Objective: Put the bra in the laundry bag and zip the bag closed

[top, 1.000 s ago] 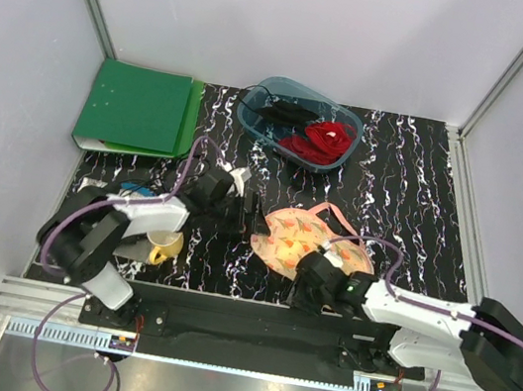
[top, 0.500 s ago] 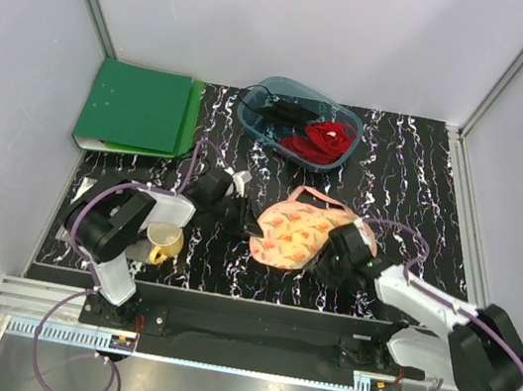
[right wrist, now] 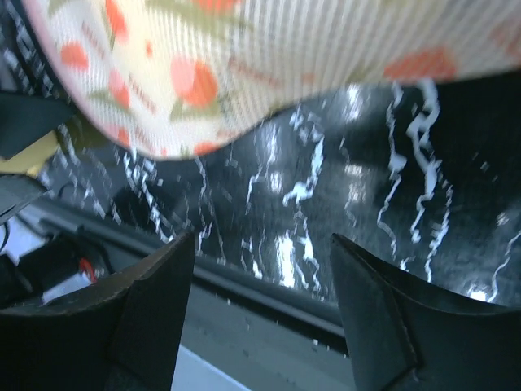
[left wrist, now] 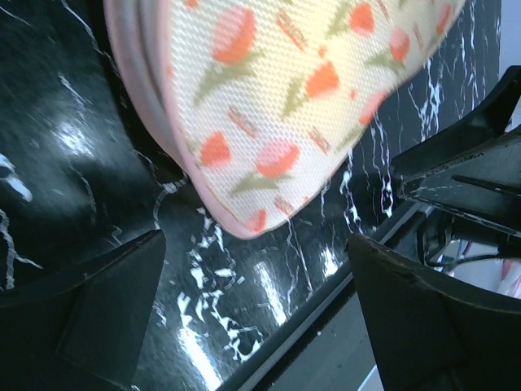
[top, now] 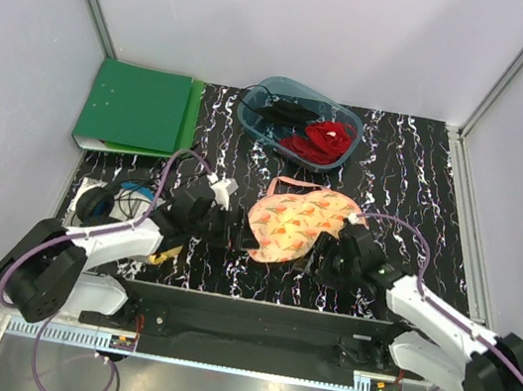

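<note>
**Tabletop** (top: 416, 171): black with white veining, walled on three sides by pale panels. Bare surface lies to the right of the bag and in a band between the bag and the tub.

**Green ring binder** (top: 133, 122): lies flat in the far-left corner.

**Right arm** (top: 431, 319): reaches in from the near right. The right jaws stand open with nothing between them, just off the bag's near-right edge.

**Left arm** (top: 124, 238): reaches in from the near left. The left jaws are spread wide and empty, with the bag's near-left tip just ahead of them.

**Laundry bag** (top: 299, 224) (left wrist: 285, 106) (right wrist: 244, 57): lies mid-tabletop between the two arms, printed side up, pink trim along its rim. The print shows orange-red flowers; the small marks among them are too blurred to read. I cannot tell whether the zip is shut. Its near edge sits close to the tabletop's front edge.

**Blue-grey tub** (top: 357, 131): stands at the far centre, apart from the bag. It holds a red garment (top: 323, 138) and a black garment (top: 281, 111).

**Cable coil** (top: 118, 200): lies at the left edge, below the binder.
</note>
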